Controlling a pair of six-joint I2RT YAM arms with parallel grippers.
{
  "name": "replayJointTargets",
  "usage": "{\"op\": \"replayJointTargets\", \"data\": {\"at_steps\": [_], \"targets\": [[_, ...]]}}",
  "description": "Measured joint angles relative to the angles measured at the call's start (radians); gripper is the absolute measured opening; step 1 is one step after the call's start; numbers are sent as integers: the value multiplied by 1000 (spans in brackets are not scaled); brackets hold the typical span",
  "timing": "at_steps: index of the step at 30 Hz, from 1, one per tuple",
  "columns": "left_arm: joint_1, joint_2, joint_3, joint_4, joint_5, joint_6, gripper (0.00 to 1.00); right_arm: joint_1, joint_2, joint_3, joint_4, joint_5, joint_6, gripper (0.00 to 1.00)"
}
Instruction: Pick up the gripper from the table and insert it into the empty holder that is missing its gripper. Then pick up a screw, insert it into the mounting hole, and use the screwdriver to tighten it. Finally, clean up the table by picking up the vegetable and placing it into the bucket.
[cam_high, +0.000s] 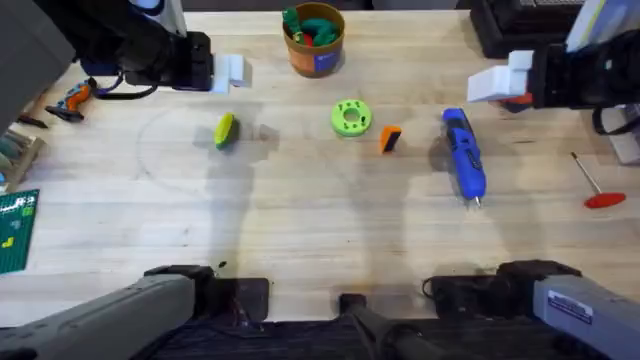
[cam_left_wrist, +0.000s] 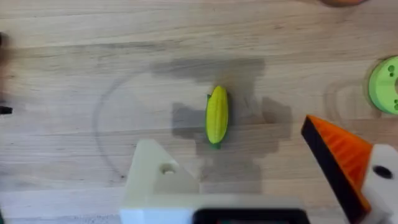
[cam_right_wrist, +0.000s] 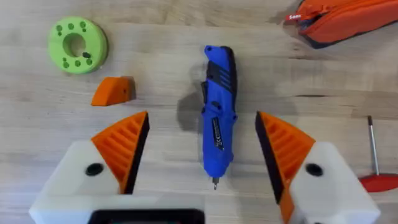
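Overhead view: 2 arms raised above a wooden table (cam_high: 300, 220).
Bucket: orange bucket (cam_high: 314, 50) at the far edge, holding green and red toy pieces.
Vegetable: yellow-green vegetable (cam_high: 225, 130) lies loose on the boards, below the left gripper (cam_left_wrist: 267, 180).
Left gripper: jaws wide, empty; 1 bare white holder (cam_left_wrist: 158, 177), 1 orange pad.
Right gripper: right gripper (cam_right_wrist: 202, 155) spread wide, empty, straddling the blue screwdriver (cam_right_wrist: 218, 115).
Gripper: small orange gripper (cam_high: 390, 138) lies between the green disc (cam_high: 351, 117) and the screwdriver.
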Motion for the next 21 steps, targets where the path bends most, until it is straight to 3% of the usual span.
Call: {"op": "replayJointTargets", "data": {"at_steps": [9, 21], "targets": [[0, 0, 0, -54, 26, -1, 985, 0, 0, 0, 0, 0, 0, 990], [-1, -70, 0, 121, 27, 0, 985, 0, 0, 0, 0, 0, 0, 991]]}}
